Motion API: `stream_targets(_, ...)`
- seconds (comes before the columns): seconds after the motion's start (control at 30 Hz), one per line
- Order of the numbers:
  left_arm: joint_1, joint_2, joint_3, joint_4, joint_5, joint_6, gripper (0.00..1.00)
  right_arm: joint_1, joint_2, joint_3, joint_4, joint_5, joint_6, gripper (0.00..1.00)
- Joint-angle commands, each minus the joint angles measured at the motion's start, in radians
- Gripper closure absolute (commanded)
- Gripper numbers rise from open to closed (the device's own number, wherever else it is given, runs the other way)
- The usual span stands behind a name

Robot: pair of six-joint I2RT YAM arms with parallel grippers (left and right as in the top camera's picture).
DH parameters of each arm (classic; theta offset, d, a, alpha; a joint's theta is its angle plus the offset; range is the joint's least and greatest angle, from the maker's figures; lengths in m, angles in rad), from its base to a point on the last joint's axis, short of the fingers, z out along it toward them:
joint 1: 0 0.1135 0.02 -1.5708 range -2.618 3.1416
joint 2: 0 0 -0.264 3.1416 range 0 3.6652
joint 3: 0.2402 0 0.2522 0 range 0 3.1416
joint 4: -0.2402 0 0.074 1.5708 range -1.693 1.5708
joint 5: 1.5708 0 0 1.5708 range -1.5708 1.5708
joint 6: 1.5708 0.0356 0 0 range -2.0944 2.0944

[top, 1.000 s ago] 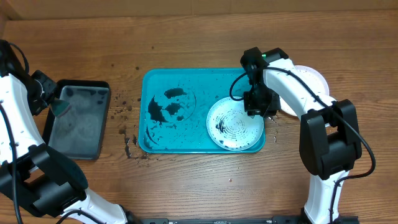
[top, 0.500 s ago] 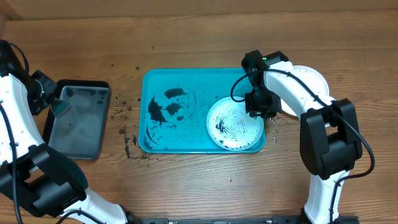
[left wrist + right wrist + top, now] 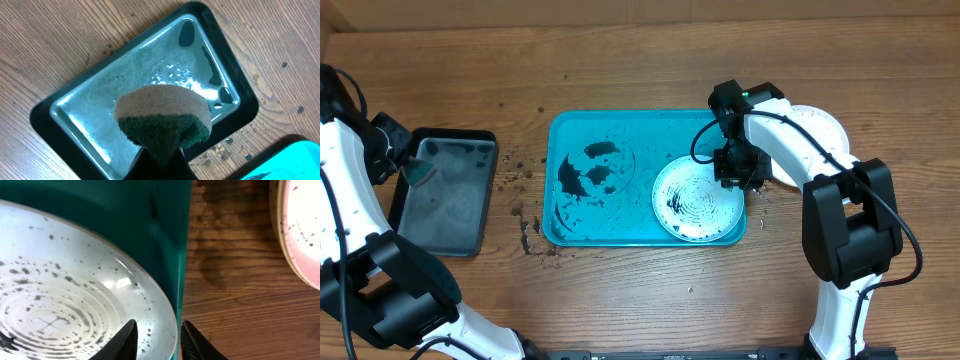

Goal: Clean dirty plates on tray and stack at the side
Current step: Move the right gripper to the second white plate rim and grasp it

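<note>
The white plate (image 3: 695, 205), spotted black, lies in the near right corner of the blue tray (image 3: 650, 125). The right claw (image 3: 157, 340) is narrow, with the plate's rim between its fingers. I cannot tell if it pinches. The dirty light blue plate (image 3: 598, 170) lies in the tray's left half. A pale plate (image 3: 825, 125) sits farther right, on the table. At the left, the left claw (image 3: 160, 152) squeezes a sponge (image 3: 162, 117) over the black tray (image 3: 100, 100).

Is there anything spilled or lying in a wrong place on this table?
Yes. Black crumbs lie scattered on the wooden table, between the black tray and the turquoise tray, outside both, so the grime has spilled.
</note>
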Motion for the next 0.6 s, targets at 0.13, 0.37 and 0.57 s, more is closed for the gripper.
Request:
stream_targets(0.13, -0.008, 0.013, 0.018, 0.003, 0.012, -0.011, 0.96, -0.006, -0.003, -0.009, 0.022, 0.003, -0.007, 0.69)
stream_targets(0.37, -0.011, 0.013, 0.018, 0.004, 0.011, -0.011, 0.96, -0.006, -0.003, -0.047, 0.040, 0.010, -0.009, 0.69)
stream_targets(0.57, -0.015, 0.013, 0.018, 0.003, 0.012, -0.011, 0.96, -0.006, -0.003, -0.056, 0.043, 0.009, -0.029, 0.69)
